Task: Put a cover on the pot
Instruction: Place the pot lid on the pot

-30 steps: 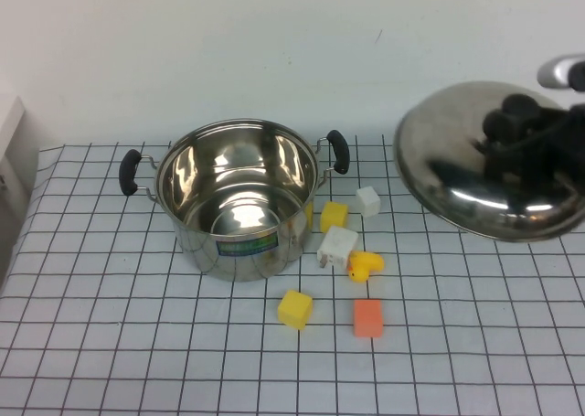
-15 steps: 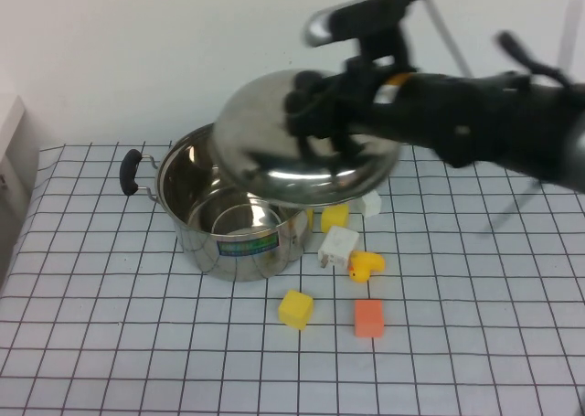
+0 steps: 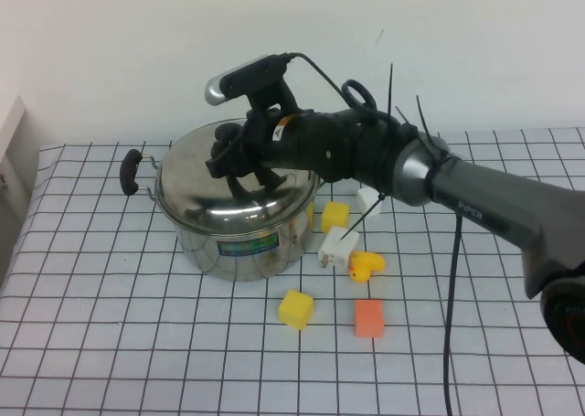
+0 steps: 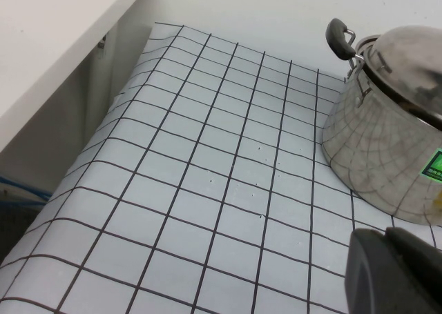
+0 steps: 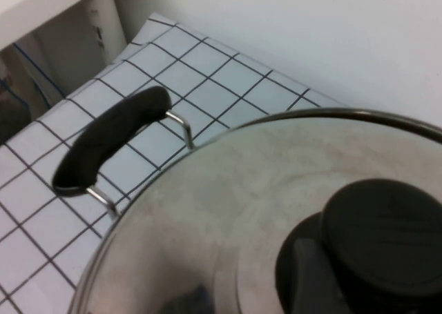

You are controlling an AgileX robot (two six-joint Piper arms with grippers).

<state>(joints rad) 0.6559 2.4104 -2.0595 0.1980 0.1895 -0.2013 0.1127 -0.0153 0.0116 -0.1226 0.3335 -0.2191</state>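
High view shows the pot point(image 3: 236, 242), a large polished steel cylinder with a blue-green label on its wall, standing on the table point(image 3: 110, 343), which is covered in a white cloth ruled with a black grid. A domed, mirror-bright steel lid point(image 3: 219, 201) sits over the pot's mouth, its rim at the pot's rim; whether it is fully seated all round cannot be told. The right gripper point(image 3: 239, 155) is clenched on the lid's round black knob point(image 5: 380, 231), which in the right wrist view looks matte and smooth against the brushed dome. The right arm, black and cable-wrapped, reaches in from the right above the table. One black, rounded side handle point(image 3: 131, 171) on a wire bracket sticks out on the pot's left.

Just right of the pot lie small blocks: a yellow cube point(image 3: 334, 216), a white cube point(image 3: 368, 200), a white plug-like block point(image 3: 336, 248) touching a yellow duck point(image 3: 364, 267), another yellow cube point(image 3: 294, 309) and an orange cube point(image 3: 368, 317).

In the left wrist view the left gripper point(image 4: 394, 272) appears only as a dark, matte edge near the pot's wall, over the table; I cannot tell how it is set.
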